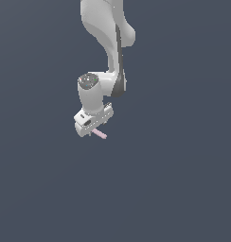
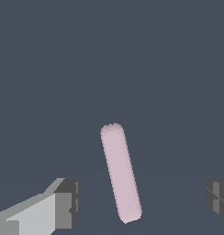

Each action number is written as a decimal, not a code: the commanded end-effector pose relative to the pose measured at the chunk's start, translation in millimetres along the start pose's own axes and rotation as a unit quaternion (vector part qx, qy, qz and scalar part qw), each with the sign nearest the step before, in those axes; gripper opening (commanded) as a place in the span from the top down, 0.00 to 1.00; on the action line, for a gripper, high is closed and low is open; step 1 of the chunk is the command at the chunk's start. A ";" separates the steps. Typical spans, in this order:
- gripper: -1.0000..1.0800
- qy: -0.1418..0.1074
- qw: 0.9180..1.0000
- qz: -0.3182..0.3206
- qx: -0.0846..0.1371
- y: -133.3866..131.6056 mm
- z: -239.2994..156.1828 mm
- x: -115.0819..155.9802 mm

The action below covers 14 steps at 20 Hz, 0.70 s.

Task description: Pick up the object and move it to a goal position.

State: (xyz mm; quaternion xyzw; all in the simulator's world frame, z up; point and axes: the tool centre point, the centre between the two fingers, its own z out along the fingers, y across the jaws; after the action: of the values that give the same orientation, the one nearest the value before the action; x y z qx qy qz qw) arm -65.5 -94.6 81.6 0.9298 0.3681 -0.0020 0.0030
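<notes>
Your gripper (image 2: pixel 141 202) is spread wide: in the wrist view its two dark fingertips (image 2: pixel 70 199) stand well apart, neither one touching the pink bar (image 2: pixel 120 172). That bar lies between them, slightly tilted, on the plain dark grey floor (image 2: pixel 109 59). From the exterior view you see the bar (image 1: pixel 101 134) poking out just beneath the white gripper (image 1: pixel 93 126) towards that view's right.

Matt, smooth pink rod (image 2: pixel 120 172); gripper (image 2: pixel 141 202) glossy white (grey pads (image 2: pixel 68 202) dull).
</notes>
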 end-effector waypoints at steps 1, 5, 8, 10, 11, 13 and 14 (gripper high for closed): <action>0.04 0.001 1.000 -0.029 0.000 -2.0 6.3 -5.1; 0.04 0.002 0.998 -0.065 0.001 -4.7 14.2 -11.6; 0.04 0.002 0.996 -0.085 0.001 -6.4 18.5 -15.2; 0.04 0.003 0.995 -0.096 0.001 -7.3 20.6 -17.0; 0.04 0.003 0.995 -0.100 0.001 -7.7 21.5 -17.7; 0.04 0.003 0.994 -0.106 0.002 -8.3 22.9 -18.8; 0.04 0.003 0.994 -0.108 0.002 -8.5 23.3 -19.2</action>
State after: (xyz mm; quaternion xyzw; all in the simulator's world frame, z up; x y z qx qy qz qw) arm -84.6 -101.6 59.3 0.8868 0.4621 -0.0004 0.0001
